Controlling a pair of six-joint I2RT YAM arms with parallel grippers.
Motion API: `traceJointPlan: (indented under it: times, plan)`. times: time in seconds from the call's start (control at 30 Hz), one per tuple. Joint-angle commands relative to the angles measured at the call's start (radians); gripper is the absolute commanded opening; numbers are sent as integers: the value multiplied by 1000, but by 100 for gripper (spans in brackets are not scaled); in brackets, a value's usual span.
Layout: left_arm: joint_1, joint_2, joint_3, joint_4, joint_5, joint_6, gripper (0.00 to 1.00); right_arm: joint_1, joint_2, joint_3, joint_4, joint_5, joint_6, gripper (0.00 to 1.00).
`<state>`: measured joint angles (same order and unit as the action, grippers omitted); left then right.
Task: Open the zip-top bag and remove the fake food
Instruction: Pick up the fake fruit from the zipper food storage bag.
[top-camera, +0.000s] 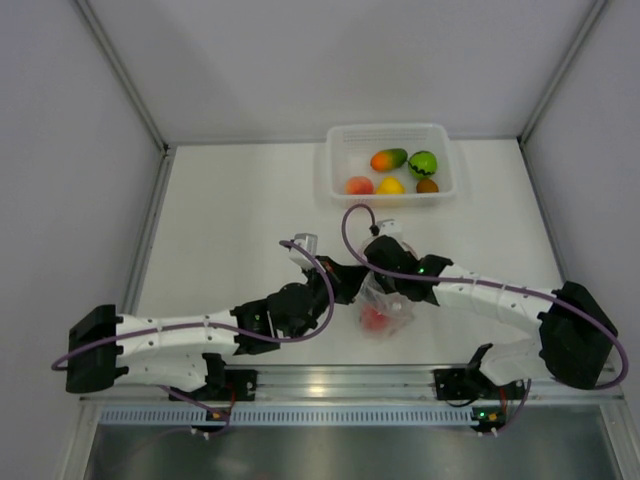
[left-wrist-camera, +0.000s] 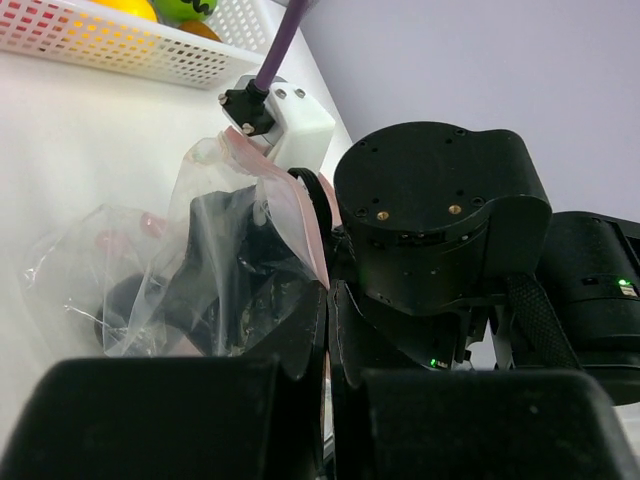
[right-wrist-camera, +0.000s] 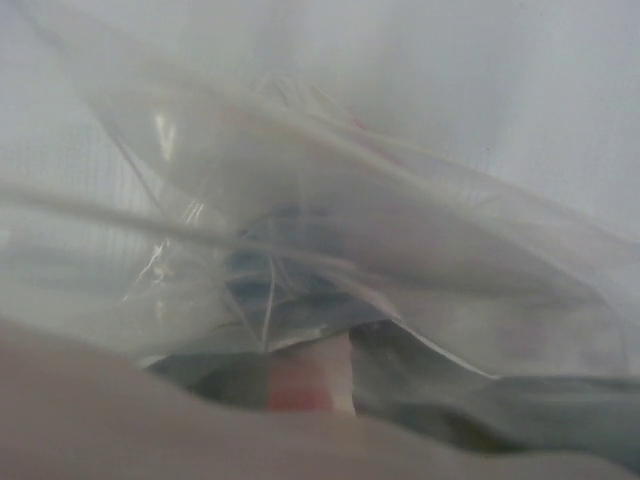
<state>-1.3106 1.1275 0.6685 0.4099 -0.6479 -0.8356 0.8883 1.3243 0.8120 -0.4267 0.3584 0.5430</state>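
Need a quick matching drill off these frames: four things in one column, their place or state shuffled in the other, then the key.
Things
1. mango
2. pink-red fruit
3. left tool
4. tray

Place or state
A. shut on the edge of the zip-top bag
B. at the far side of the table
C. lying in the tray
D. inside the bag

Pairs: 1-C, 2-D, 3-A, 4-B

White table (top-camera: 240, 230), metal rail (top-camera: 340, 382) along its near edge, enclosed by plain grey walls (top-camera: 330, 50) under even light.
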Motion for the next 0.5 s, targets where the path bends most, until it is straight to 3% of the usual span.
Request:
traceJointPlan:
  times: [0.0, 0.23, 0.47]
  plan:
    - [1, -37, -9, 43, -6, -8, 0, 11, 26, 0, 54, -38, 5, 37]
    - [1, -37, -15, 44, -9, -10, 0, 11, 49, -17, 77, -84, -5, 41]
    - [1, -41, -17, 44, -6, -5, 0, 11, 87, -20, 74, -90, -8, 53]
